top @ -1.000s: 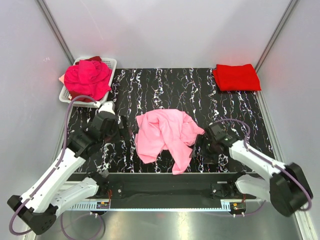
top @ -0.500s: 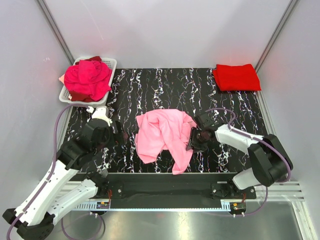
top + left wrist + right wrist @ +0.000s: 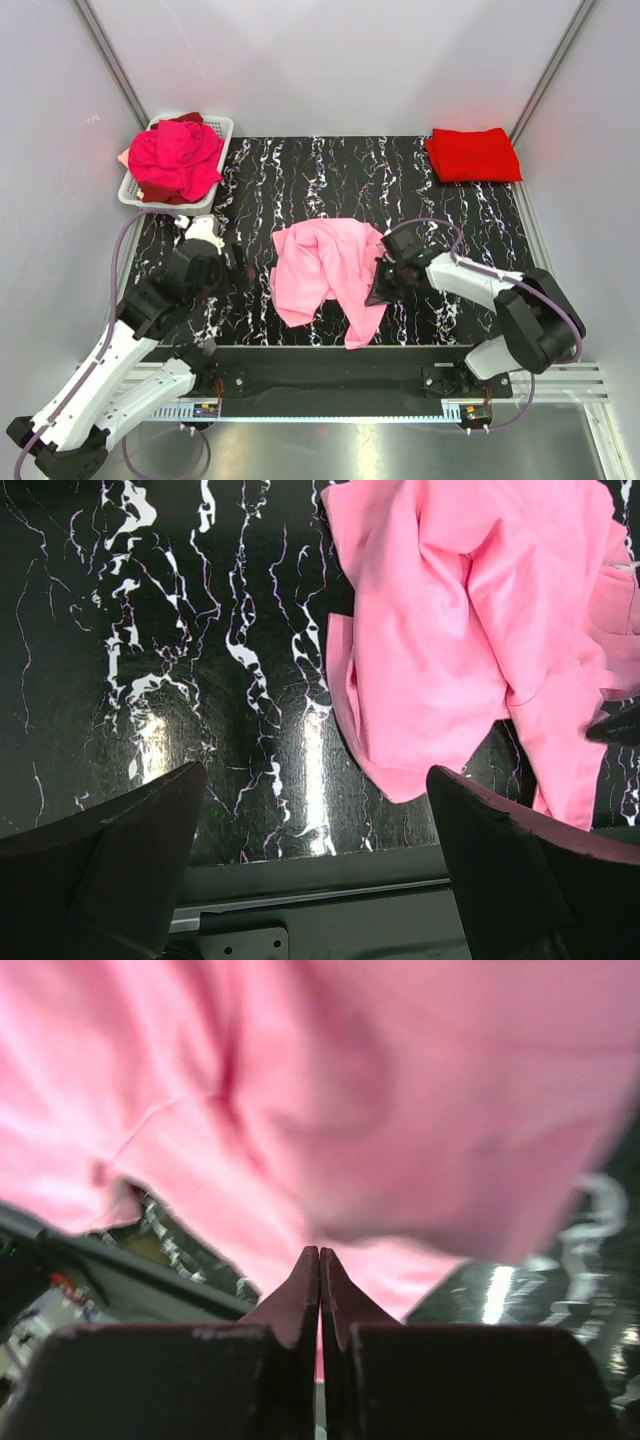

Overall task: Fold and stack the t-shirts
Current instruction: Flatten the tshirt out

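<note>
A white plastic mesh basket (image 3: 224, 128) stands at the far left corner of the table (image 3: 330, 170) — a black top with white marble veins (it shines under the light). Plain grey walls (image 3: 330, 60) close three sides.

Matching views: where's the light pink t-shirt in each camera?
Top external: light pink t-shirt crumpled, centre of frame.
Left wrist: shirt upper right.
Right wrist: shirt fills most of the frame, above the right claw.
Shared landmark: black white-veined tabletop.
</note>
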`<state>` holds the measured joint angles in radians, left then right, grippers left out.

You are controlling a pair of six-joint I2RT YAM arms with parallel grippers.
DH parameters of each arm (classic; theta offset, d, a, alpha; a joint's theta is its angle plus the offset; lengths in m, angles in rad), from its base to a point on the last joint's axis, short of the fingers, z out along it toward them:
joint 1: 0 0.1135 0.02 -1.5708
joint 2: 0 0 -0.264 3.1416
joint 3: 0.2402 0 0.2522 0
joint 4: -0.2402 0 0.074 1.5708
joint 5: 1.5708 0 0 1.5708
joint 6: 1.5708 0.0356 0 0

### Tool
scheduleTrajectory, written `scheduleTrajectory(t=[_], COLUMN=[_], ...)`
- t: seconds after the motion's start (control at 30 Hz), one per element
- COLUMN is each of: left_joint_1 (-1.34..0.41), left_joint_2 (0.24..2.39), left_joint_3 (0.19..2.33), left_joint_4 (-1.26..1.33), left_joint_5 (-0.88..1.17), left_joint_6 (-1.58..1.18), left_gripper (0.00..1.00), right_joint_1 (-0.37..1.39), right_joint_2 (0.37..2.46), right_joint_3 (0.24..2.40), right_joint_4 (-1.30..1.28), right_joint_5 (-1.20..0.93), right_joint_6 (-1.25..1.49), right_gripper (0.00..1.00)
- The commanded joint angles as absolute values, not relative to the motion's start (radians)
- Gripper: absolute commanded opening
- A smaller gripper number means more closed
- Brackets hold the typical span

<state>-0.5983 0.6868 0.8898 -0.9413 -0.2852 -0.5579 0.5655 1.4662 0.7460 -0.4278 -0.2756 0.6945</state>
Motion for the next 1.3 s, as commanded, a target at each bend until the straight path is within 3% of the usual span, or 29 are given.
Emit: scheduleTrajectory(t=[0.0, 0.23, 0.33, 0.37, 0.4, 0.5, 0.63, 0.9, 1.13, 1.17, 1.27], left_joint_1=[-0.603, -0.603, -0.604, -0.604, -0.604, -0.604, -0.606, -0.604, -0.604, -0.604, -0.604], left_joint_2=[0.684, 0.680, 0.664, 0.663, 0.661, 0.672, 0.666, 0.643, 0.635, 0.635, 0.634], left_joint_3=[0.893, 0.894, 0.891, 0.888, 0.888, 0.890, 0.890, 0.888, 0.887, 0.887, 0.887], left_joint_4=[-0.903, -0.908, -0.905, -0.900, -0.899, -0.902, -0.902, -0.899, -0.897, -0.897, -0.899], left_joint_5=[-0.310, -0.311, -0.311, -0.311, -0.313, -0.313, -0.314, -0.316, -0.319, -0.319, -0.322], left_joint_6=[-0.554, -0.557, -0.555, -0.557, -0.554, -0.554, -0.557, -0.555, -0.554, -0.555, -0.555], left_gripper=[0.99, 0.99, 0.99, 0.99, 0.99, 0.99, 0.99, 0.99, 0.99, 0.99, 0.99], right_joint_1=[0.693, 0.839, 0.844, 0.844, 0.845, 0.842, 0.844, 0.842, 0.859, 0.873, 0.920], right_joint_2=[1.431, 1.552, 1.514, 1.478, 1.456, 1.382, 1.356, 1.537, 1.641, 1.666, 1.739], right_joint_3=[0.712, 0.770, 0.791, 0.802, 0.813, 0.854, 0.868, 0.854, 0.867, 0.873, 0.919], right_joint_4=[-0.296, -0.255, -0.326, -0.363, -0.403, -0.537, -0.630, -0.560, -0.439, -0.431, -0.384], right_joint_5=[-0.365, -0.279, -0.220, -0.197, -0.137, -0.037, 0.038, -0.052, -0.140, -0.144, -0.184], right_joint_6=[0.840, 0.946, 0.914, 0.902, 0.884, 0.862, 0.859, 0.882, 0.900, 0.908, 0.928], right_gripper=[0.00, 0.00, 0.24, 0.46, 0.53, 0.67, 0.73, 0.64, 0.37, 0.28, 0.15])
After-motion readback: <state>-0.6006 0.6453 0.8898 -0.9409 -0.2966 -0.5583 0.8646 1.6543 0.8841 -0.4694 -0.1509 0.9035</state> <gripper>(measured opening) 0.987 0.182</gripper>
